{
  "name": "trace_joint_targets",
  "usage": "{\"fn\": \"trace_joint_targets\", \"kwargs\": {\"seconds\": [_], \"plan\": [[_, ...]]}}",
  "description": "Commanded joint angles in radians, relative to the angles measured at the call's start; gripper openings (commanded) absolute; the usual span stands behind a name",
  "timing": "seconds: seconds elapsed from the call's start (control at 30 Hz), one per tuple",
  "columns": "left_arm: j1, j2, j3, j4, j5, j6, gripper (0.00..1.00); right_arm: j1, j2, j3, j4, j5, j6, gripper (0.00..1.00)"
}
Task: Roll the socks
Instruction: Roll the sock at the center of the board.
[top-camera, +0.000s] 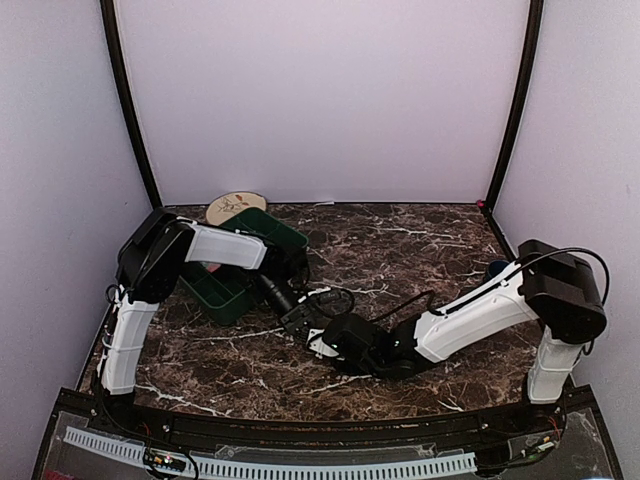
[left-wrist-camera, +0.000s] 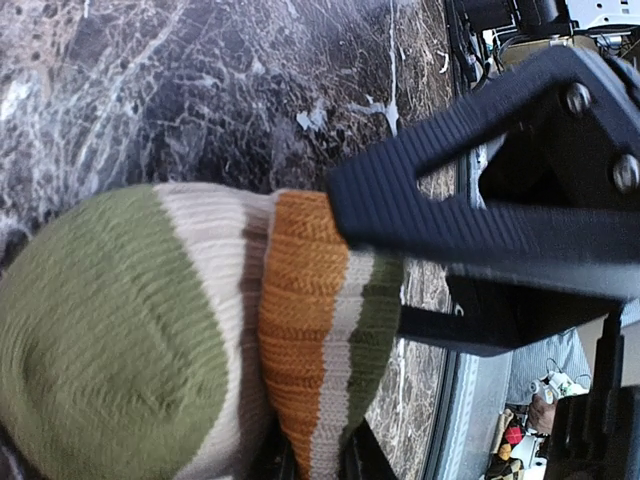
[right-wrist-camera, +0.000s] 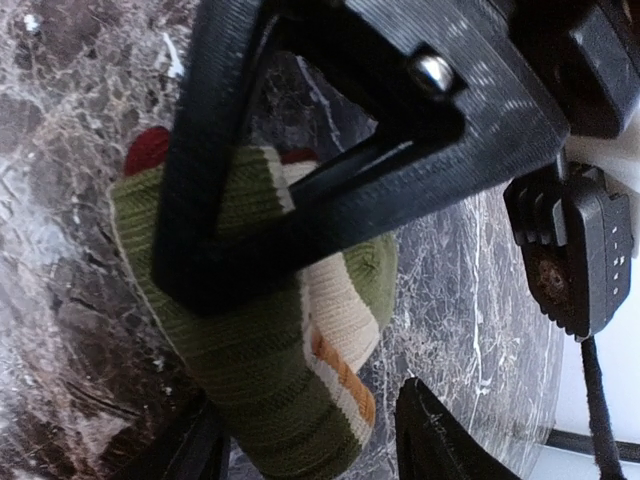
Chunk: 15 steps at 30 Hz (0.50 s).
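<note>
A rolled sock bundle (left-wrist-camera: 120, 340), knitted in olive green, cream and orange stripes, lies on the marble table. My left gripper (left-wrist-camera: 318, 455) is shut on the pointed end of its orange, white and green cuff (left-wrist-camera: 310, 300). In the right wrist view the same bundle (right-wrist-camera: 250, 360) sits between the jaws of my right gripper (right-wrist-camera: 305, 425), which stands open. Its left finger (right-wrist-camera: 190, 450) is against the fabric and its right finger (right-wrist-camera: 440, 440) is apart from it. A red scrap (right-wrist-camera: 148, 150) peeks out behind the bundle. Both grippers meet mid-table (top-camera: 318, 332), which hides the socks from above.
A dark green bin (top-camera: 225, 290) sits under the left arm at the table's left. A round beige plate (top-camera: 235, 207) leans at the back wall. A small blue object (top-camera: 497, 268) lies by the right arm. Cables (top-camera: 400, 305) loop over the marble.
</note>
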Motion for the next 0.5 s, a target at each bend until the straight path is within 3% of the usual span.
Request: {"fn": "trace_joint_targets", "kwargs": {"seconds": [0.0, 0.23, 0.47], "plan": [[0.017, 0.014, -0.01, -0.033, -0.026, 0.001, 0.12, -0.034, -0.003, -0.01, -0.012, -0.033, 0.014, 0.54], [0.018, 0.015, -0.008, -0.036, -0.024, 0.001, 0.12, -0.046, 0.022, 0.024, -0.029, -0.096, 0.022, 0.49], [0.018, 0.02, -0.01, -0.034, -0.017, -0.002, 0.13, -0.044, 0.04, 0.044, -0.026, -0.112, 0.019, 0.5]]}}
